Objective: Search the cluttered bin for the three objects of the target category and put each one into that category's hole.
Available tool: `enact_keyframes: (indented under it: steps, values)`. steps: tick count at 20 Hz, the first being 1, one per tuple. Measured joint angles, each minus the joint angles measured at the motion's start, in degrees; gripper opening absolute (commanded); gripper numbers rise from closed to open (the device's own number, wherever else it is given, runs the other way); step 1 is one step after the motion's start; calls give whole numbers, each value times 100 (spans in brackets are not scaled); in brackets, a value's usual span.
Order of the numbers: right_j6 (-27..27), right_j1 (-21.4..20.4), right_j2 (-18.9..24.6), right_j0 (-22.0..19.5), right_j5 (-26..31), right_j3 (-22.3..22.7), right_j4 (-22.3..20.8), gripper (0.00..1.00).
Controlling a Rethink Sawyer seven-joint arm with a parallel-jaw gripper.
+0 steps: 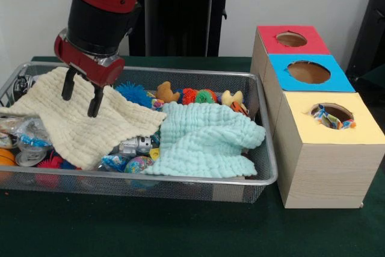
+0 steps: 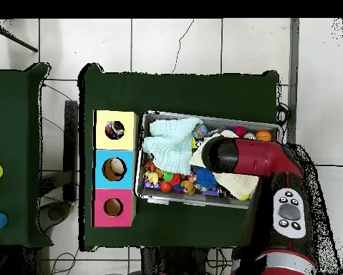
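Two cloths (image 1: 78, 121) (cream, mint) — pincer (image 1: 82, 96) seemingly spread above cream.

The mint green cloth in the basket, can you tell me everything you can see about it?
The mint green cloth is soft-looking crinkled fabric, rumpled rather than folded. It lies in the wire basket, at the end nearest the coloured boxes, draped over toys with small balls peeking out behind its back edge. One corner reaches the basket's rim. It touches the cream cloth beside it. The gripper is over the cream cloth, not this one.
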Motion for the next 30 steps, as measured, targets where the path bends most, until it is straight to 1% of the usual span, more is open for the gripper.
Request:
enact_keyframes:
  steps: [7, 12, 21, 22, 30]
  values:
    - [0, 453, -6, -185, -504, -1, -34, 100]
    - [0, 741, -6, -246, -750, 2, -34, 100]
    - [0, 889, -6, -289, -868, 2, -32, 100]
    - [0, 891, -5, -294, -916, 2, -32, 0]
    - [0, 894, -6, -280, -960, 3, -32, 0]
